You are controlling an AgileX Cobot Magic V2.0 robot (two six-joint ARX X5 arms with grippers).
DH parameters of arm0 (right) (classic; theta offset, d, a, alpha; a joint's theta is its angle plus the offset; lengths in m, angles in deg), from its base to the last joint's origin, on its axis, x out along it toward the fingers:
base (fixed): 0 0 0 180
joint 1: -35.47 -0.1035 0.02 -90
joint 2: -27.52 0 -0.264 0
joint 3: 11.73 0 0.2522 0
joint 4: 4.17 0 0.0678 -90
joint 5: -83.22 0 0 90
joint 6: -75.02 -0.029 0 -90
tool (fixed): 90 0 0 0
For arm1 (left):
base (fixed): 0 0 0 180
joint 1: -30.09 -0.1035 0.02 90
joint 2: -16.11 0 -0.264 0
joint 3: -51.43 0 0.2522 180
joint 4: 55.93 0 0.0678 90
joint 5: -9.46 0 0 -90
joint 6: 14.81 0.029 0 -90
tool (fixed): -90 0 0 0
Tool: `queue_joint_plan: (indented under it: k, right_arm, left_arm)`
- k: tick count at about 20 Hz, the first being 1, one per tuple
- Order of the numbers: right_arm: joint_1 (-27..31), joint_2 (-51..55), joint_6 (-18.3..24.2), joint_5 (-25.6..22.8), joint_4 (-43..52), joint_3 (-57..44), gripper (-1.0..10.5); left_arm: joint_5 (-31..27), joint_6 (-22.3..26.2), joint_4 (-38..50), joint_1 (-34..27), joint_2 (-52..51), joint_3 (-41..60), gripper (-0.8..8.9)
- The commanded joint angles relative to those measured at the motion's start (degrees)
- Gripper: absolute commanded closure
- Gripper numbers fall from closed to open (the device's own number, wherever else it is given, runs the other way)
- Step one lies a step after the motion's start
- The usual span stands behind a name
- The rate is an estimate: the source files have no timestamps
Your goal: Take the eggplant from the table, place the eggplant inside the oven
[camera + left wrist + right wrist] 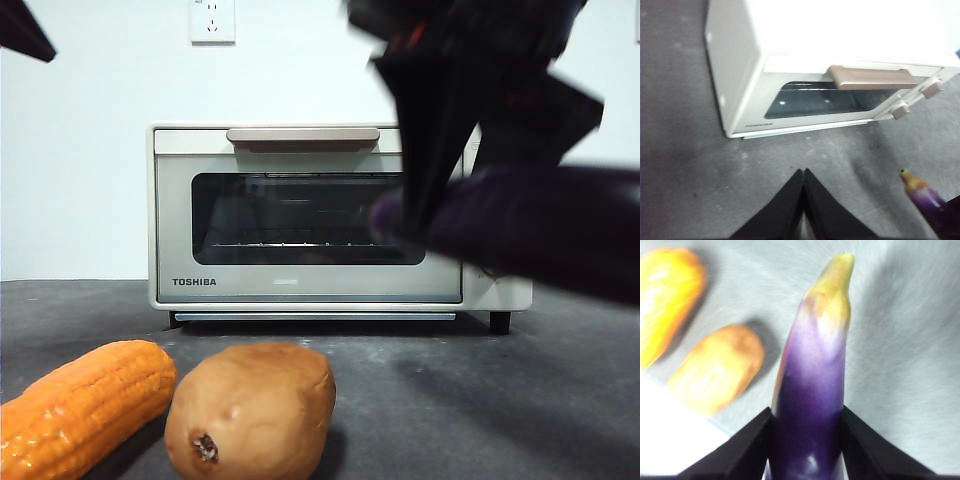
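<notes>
Two hands work here. Front view: the right hand (pixel 425 215) carries the eggplant (pixel 540 230) above the worktop (pixel 450 400), before the closed oven (pixel 300 215). Left wrist: left hand (pixel 804 172) clenched, empty. Right wrist: jaws clamp the eggplant (pixel 812 390) above potato (pixel 717 367) and corn (pixel 665 300).

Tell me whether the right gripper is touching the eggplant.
Touching. The right wrist view shows the right gripper with a black jaw pressed against each side of the eggplant, no gap on either side.

The eggplant (pixel 540 225) is blurred, hiding the oven (pixel 300 215) knobs; the corn (pixel 80 420) runs off the edge.
</notes>
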Motion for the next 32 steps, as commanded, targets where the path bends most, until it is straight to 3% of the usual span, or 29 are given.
queue_joint_plan:
  k: [1,4,7,13,17,24,32]
  right_arm:
    - [-0.7,5.1,8.4,-0.8,0.2,1.0,8.1]
    - [-0.7,12.1,16.2,-3.4,0.2,1.0,8.1]
    - [-0.7,17.5,18.8,-3.4,0.2,1.0,8.1]
    - [-0.6,25.9,18.9,-5.6,-0.5,1.0,8.1]
    - [-0.6,30.1,19.0,-8.1,-2.5,1.0,8.1]
    - [-0.6,34.7,18.9,-10.0,-2.9,1.0,8.1]
    - [-0.6,35.2,19.0,-10.4,-2.8,1.0,8.1]
  left_arm:
    - [0.3,1.3,0.6,2.5,4.4,-4.3,8.09]
    - [0.2,2.7,0.5,7.2,12.2,-11.2,8.09]
    - [-0.5,4.7,-0.2,11.6,20.6,-18.9,8.09]
    - [-7.2,9.6,-3.5,19.1,37.1,-33.4,8.09]
    - [-12.0,12.0,-3.8,21.6,43.5,-37.5,8.09]
    - [-14.9,15.2,-5.9,24.0,45.5,-37.6,8.10]
    - [-15.0,15.1,-21.4,29.4,45.3,-38.5,8.09]
